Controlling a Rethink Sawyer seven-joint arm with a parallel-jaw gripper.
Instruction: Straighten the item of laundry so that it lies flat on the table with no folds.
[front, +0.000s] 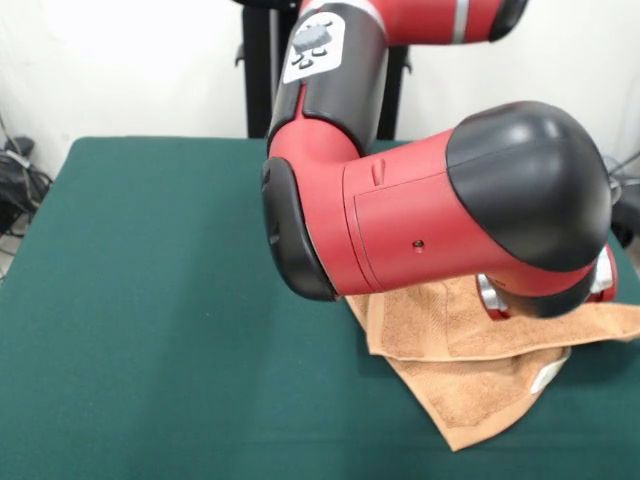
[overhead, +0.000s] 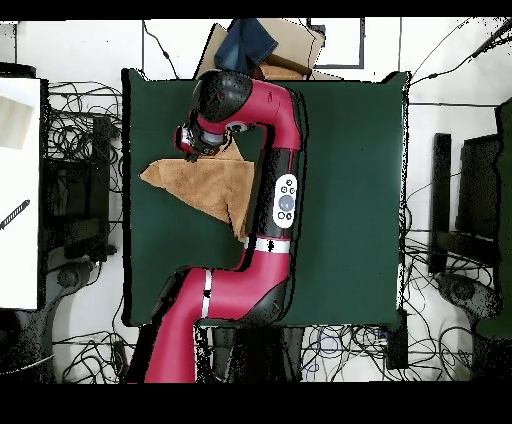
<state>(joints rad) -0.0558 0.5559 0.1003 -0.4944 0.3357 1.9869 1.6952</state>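
Observation:
The light-brown terry towel (front: 455, 365) lies on the green table (front: 150, 300) at the front right, folded over itself in layers, with a corner pointing to the front edge. A small white label (front: 548, 376) shows at its right side. The red and black arm hangs low over the towel's far part and hides it. In the overhead view the towel (overhead: 205, 185) lies left of the table's (overhead: 350, 150) middle as a creased, roughly triangular shape. The gripper (overhead: 192, 142) is at the towel's upper edge, under the arm's black wrist, and it is closed.
The arm's big elbow link (front: 400, 230) fills the middle of the front view. The black pedestal (front: 262, 70) stands behind the table. In the overhead view a cardboard box with a blue cloth (overhead: 268, 45) sits past the table's top edge, and cables (overhead: 80, 150) lie around the floor.

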